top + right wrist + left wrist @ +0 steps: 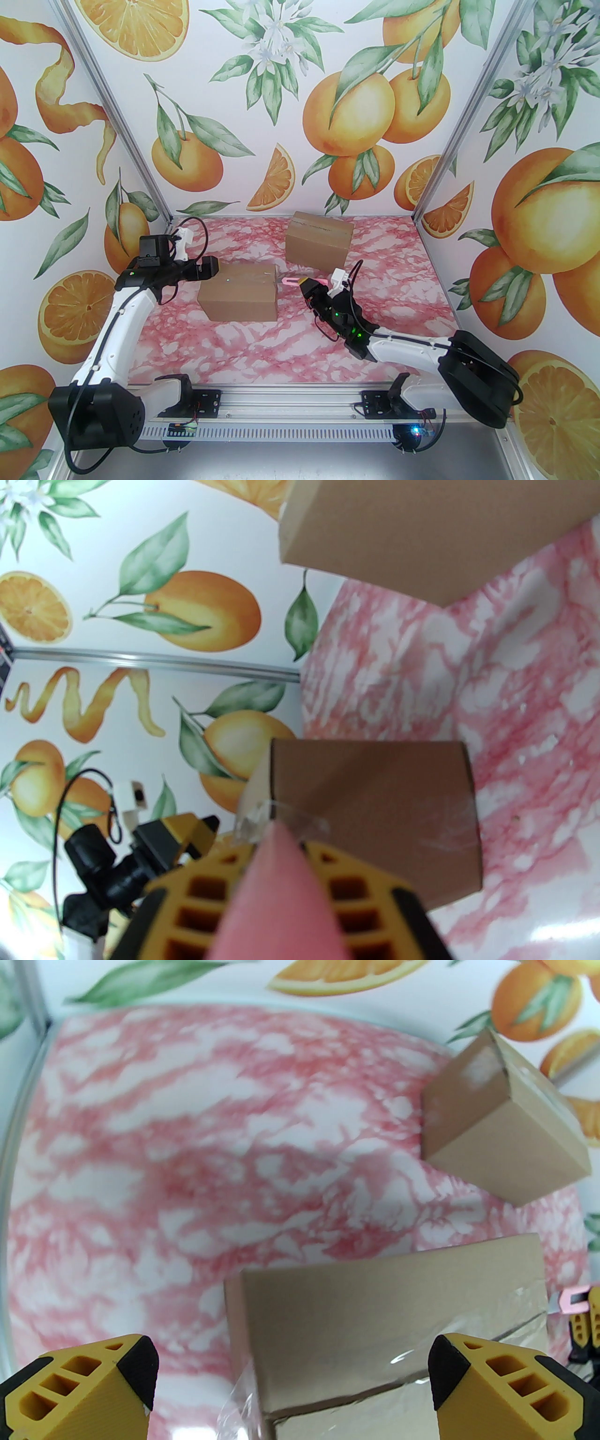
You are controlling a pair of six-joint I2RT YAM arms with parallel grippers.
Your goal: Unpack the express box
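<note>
The express box (239, 290), brown cardboard sealed with clear tape, lies on the pink marbled table left of centre. My left gripper (208, 268) hovers at its far-left top corner, open, with the box top (375, 1302) below its wide-apart yellow fingers (492, 1382) and nothing held between them. My right gripper (307, 285) is just right of the box and shut on a pink utility knife (293, 281). The knife (281, 902) points left, its tip at the taped upper edge of the box's right end (384, 808). The knife handle (574, 1297) also peeks in past the box's right edge.
A second sealed cardboard box (318, 241) stands at the back centre, close behind the right gripper; it shows as well in the wrist views (506, 1133) (412, 531). Orange-patterned walls enclose the table (300, 351) on three sides. The near half is bare marbled surface.
</note>
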